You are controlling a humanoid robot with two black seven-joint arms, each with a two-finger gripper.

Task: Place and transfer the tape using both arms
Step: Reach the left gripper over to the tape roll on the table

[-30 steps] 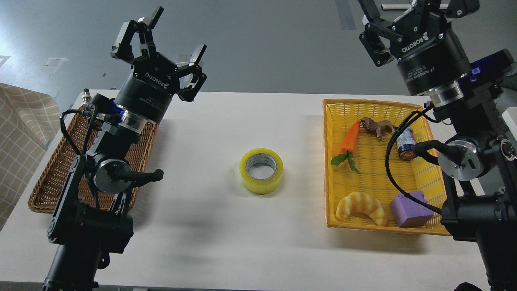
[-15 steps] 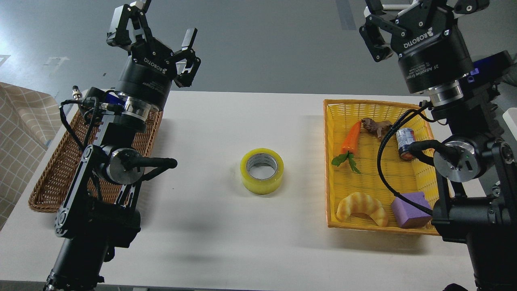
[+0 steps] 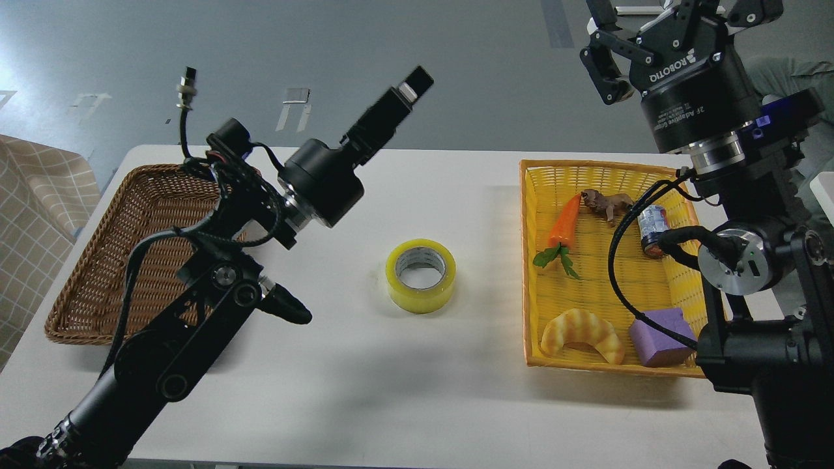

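The tape (image 3: pixel 421 275), a yellow translucent roll with a grey-white core, lies flat on the white table (image 3: pixel 365 384) at its middle, hole facing up. My left gripper (image 3: pixel 402 93) is seen side-on, raised above and left of the tape and pointing up and to the right; its two fingers overlap, so I cannot tell their gap. It touches nothing. My right gripper (image 3: pixel 664 19) is high at the top right, above the far end of the yellow basket, with fingers spread and empty; its tips are cut off by the frame edge.
An empty brown wicker basket (image 3: pixel 91 273) sits at the table's left. A yellow basket (image 3: pixel 531 273) at the right holds a carrot (image 3: pixel 564 221), a toy animal (image 3: pixel 607 203), a small can (image 3: pixel 653 228), a croissant (image 3: pixel 582 333) and a purple block (image 3: pixel 658 335).
My left arm has swung right and turned its wrist, so the gripper that showed open now faces side-on nearer the tape. The right arm has barely moved. The tape has not moved.
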